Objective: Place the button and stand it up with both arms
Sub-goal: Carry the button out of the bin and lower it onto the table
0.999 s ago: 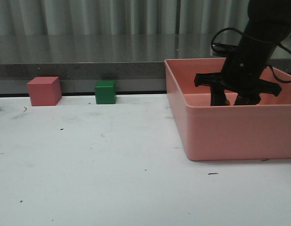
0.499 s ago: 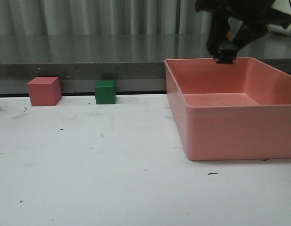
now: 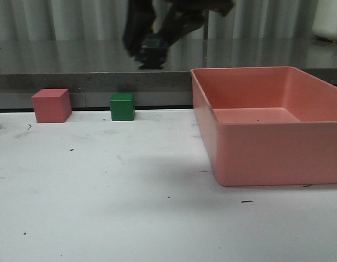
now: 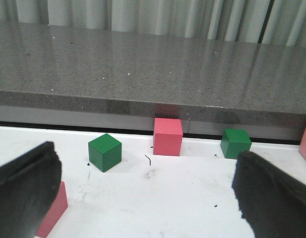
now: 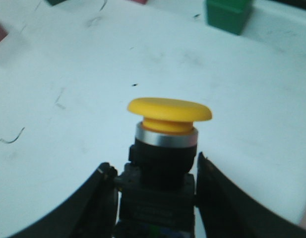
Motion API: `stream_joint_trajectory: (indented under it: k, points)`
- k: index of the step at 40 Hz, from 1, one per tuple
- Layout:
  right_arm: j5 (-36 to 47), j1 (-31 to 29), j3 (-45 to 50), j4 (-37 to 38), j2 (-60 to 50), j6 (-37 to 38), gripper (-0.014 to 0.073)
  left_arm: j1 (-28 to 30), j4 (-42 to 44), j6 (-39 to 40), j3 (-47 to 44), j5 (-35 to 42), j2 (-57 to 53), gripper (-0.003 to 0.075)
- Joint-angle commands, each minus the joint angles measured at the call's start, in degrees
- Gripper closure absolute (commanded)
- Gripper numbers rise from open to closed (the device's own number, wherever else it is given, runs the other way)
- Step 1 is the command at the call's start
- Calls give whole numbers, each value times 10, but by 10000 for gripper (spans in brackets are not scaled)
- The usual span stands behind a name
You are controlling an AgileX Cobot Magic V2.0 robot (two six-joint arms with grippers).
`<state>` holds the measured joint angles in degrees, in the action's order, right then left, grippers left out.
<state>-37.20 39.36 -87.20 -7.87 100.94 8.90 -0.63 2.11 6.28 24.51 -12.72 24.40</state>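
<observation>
The right gripper [image 5: 157, 198] clasped the button's [image 5: 165, 144] black body, cap pointing back toward the wrist, apparently high above the table's [image 3: 102, 180] twelve o'clock; the left gripper [image 4: 143, 193] gaped empty.

— Front camera sits low at the table's [image 3: 102, 218] near edge, facing the far edge.

— And the wrists?

— Left looks level at the far edge too, sharing the green cube [image 3: 122, 106] [image 4: 235, 143]. Right hangs close, angled downward.

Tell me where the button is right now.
The button is clamped in the right gripper, held high in the air in the front view, left of the pink bin and above the green cube.
</observation>
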Motion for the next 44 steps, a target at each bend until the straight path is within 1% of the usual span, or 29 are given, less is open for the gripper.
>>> stream_joint_trajectory:
  k: [1,6,12,16,23,26,33,36,44]
  points:
    - [21,37,-51,-5,13,-7,453,2,-6,-1,20,41,7,48]
    - [-15,64,-122,-23,78,-6,453,2,-6,-1,20,41,7,48]
    - [-39,68,-208,-40,161,12,453,2,-6,-1,20,41,7,48]
    - [-52,61,-251,-39,209,67,453,2,-6,-1,20,41,7,48]
    - [-54,45,-283,-34,270,204,452,2,-6,-1,20,41,7,48]
    - [-61,43,-288,-33,287,221,452,2,-6,-1,20,41,7,48]
    - [-70,44,-288,-34,296,222,448,2,-6,-1,20,40,7,48]
    - [-70,44,-288,-34,296,222,421,2,-6,-1,20,40,7,48]
    - [-71,44,-288,-34,296,222,267,2,-6,-1,20,40,7,48]
